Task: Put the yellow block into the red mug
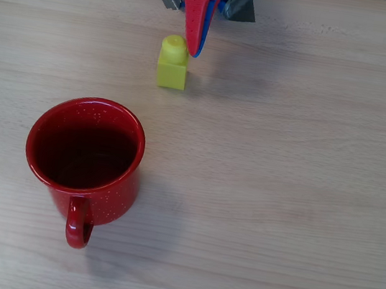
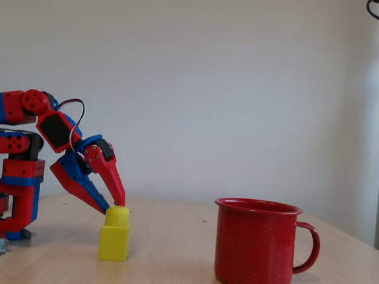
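Note:
The yellow block (image 1: 172,65) stands upright on the wooden table with its stud up, near the top middle of the overhead view. My red and blue gripper (image 1: 195,49) points down just right of the stud, its tips at stud height and holding nothing. In the fixed view the gripper (image 2: 114,206) reaches in from the left, its tips just behind the top of the block (image 2: 114,239). Its jaws look shut. The red mug (image 1: 86,154) stands upright below and left of the block, handle toward the bottom edge. In the fixed view the mug (image 2: 255,245) stands well to the block's right.
The arm's base (image 2: 7,197) is clamped at the left table edge in the fixed view. Bare wooden table (image 1: 290,174) lies to the right of the block and mug. A white wall stands behind the table.

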